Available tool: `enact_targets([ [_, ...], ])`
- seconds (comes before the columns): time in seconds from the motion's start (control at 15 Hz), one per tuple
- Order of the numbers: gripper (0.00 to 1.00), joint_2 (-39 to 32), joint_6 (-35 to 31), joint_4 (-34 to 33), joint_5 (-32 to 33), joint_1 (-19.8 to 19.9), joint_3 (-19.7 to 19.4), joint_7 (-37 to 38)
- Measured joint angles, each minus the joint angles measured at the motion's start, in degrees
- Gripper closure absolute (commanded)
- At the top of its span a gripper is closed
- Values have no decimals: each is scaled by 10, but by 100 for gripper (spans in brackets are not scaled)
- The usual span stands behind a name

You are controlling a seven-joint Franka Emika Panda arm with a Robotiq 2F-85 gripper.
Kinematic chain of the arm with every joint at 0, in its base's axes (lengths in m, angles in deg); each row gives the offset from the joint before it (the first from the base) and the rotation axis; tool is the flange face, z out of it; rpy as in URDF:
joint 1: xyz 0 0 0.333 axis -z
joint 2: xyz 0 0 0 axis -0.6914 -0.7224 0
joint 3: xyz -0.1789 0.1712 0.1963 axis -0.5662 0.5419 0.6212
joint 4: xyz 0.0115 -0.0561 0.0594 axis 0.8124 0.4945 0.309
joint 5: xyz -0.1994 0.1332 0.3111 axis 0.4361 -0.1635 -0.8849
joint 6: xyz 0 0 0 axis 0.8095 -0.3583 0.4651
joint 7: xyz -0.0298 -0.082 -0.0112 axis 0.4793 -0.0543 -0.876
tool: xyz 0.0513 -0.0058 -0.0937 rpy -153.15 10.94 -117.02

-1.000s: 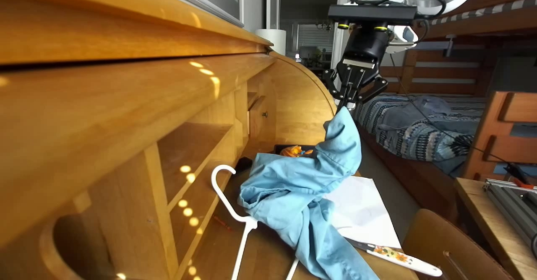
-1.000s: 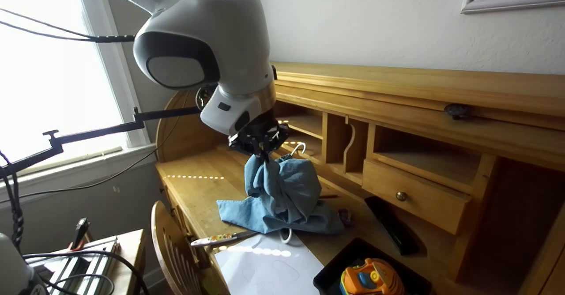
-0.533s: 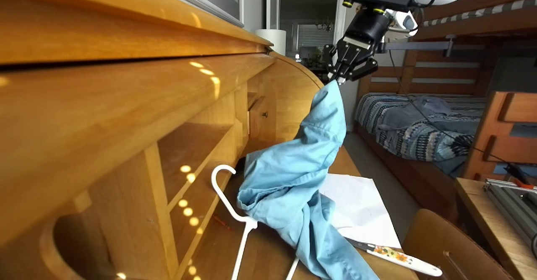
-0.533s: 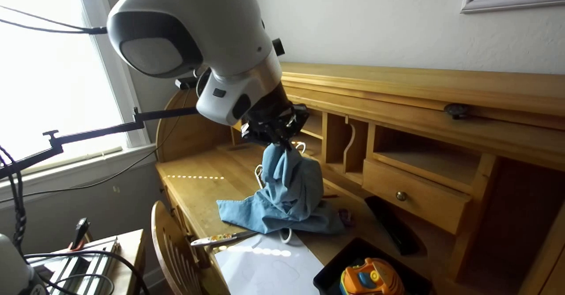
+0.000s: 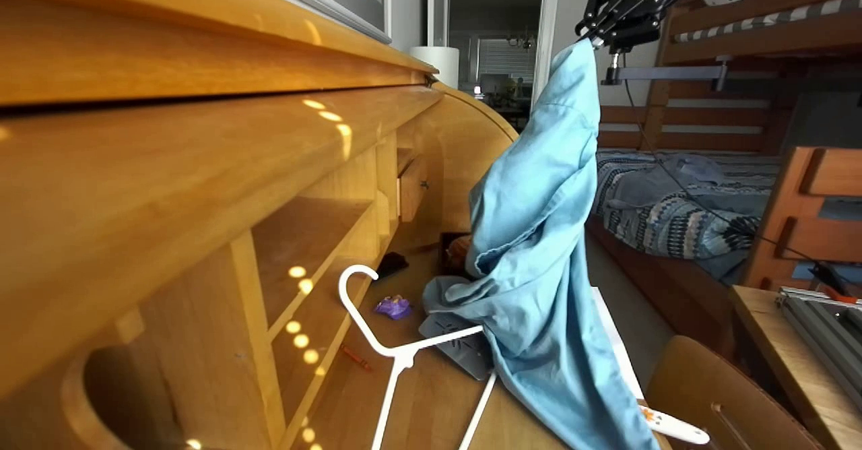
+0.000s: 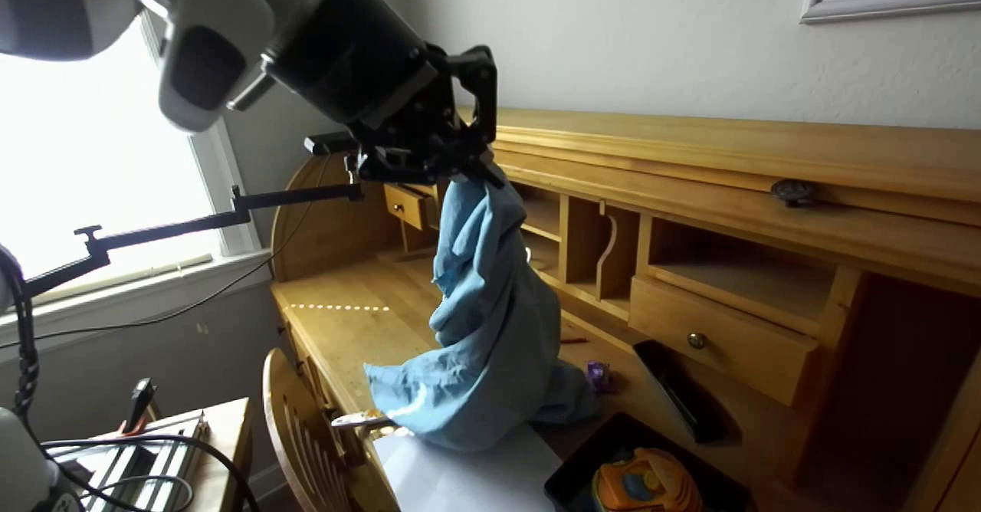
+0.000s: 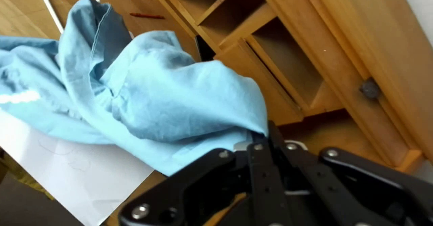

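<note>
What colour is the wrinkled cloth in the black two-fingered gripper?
Light blue, no visible pattern; the wrinkled cloth shows best in an exterior view.

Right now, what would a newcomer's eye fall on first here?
Likely the blue cloth, held at its top in the gripper and draping onto the wooden desk. Then the white hanger on the desk, partly hidden by the cloth, and the orange object in the black tray.

Desk [image 6: 360, 336] in all views, wrist's seemingly downward
</note>
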Motion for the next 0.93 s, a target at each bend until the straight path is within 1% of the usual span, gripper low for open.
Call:
enact_targets([
  [0.07,99,13,0,5,0,7,1,0],
  [0.2,99,17,1,11,0,9,3,0],
  [0.33,99,1,10,14,2,10,14,1],
  [0.47,99,-31,0,14,15,21,39,14],
  [0.67,99,-91,-62,9,47,47,79,41],
  [0.87,99,-145,-132,-4,83,52,97,63],
  [0.93,99,-163,-160,-9,101,59,106,76],
])
